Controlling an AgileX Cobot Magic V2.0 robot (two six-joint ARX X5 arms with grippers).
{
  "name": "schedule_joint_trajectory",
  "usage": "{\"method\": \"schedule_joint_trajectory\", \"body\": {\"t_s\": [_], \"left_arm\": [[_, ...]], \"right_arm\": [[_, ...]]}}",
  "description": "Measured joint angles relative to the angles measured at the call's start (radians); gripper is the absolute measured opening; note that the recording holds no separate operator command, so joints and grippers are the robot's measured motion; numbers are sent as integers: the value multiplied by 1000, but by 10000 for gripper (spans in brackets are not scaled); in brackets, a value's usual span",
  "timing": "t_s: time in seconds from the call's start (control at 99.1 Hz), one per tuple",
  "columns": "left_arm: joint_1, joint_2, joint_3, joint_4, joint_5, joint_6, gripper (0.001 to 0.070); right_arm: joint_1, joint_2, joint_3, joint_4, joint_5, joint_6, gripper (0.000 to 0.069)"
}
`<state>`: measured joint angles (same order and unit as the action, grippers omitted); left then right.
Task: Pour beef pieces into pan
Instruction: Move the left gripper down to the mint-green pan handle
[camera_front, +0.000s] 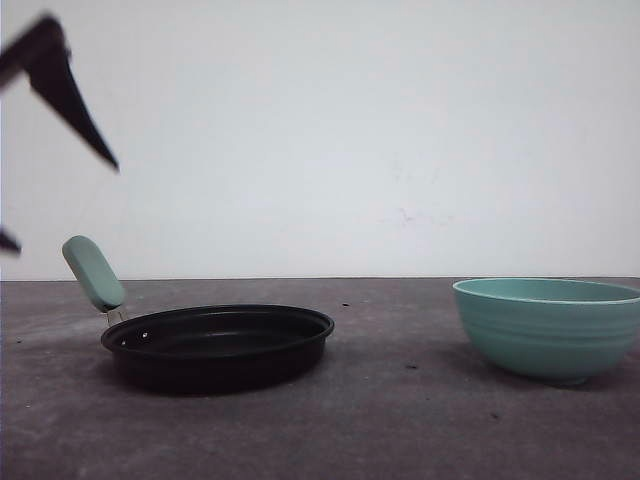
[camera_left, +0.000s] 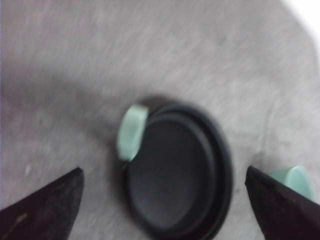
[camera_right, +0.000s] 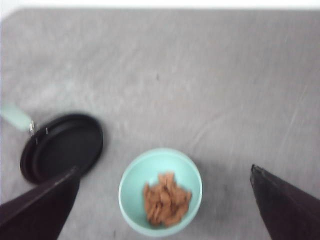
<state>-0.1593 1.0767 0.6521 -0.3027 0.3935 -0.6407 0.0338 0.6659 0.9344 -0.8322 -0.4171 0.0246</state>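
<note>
Grey table (camera_front: 400, 420) holds the black pan (camera_front: 218, 345) and a teal bowl (camera_right: 160, 191) of beef pieces (camera_right: 166, 205), well apart. Both grippers, left (camera_left: 165, 200) and right (camera_right: 165, 205), hang open, holding nothing.

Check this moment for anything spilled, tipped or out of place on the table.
Nothing stands out. The pan sits flat and empty, the teal bowl stands upright beside it, apart from it, and the beef pieces all lie inside the bowl. No pieces show on the table.

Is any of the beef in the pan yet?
No, the pan is bare black inside, and the beef pieces sit piled in the teal bowl beside it.
</note>
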Motion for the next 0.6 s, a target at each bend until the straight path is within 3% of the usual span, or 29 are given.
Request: {"method": "schedule_joint_trajectory", "body": {"t_s": [0.272,0.595], "left_arm": [[-71,150,-8,124,-26,-6,630],[-97,268,-8,164,-158,-45,630]], "right_arm": [[0,-25,-79,-30,0,-46,681],[0,-101,-193,-57,-1,-55,679]]}}
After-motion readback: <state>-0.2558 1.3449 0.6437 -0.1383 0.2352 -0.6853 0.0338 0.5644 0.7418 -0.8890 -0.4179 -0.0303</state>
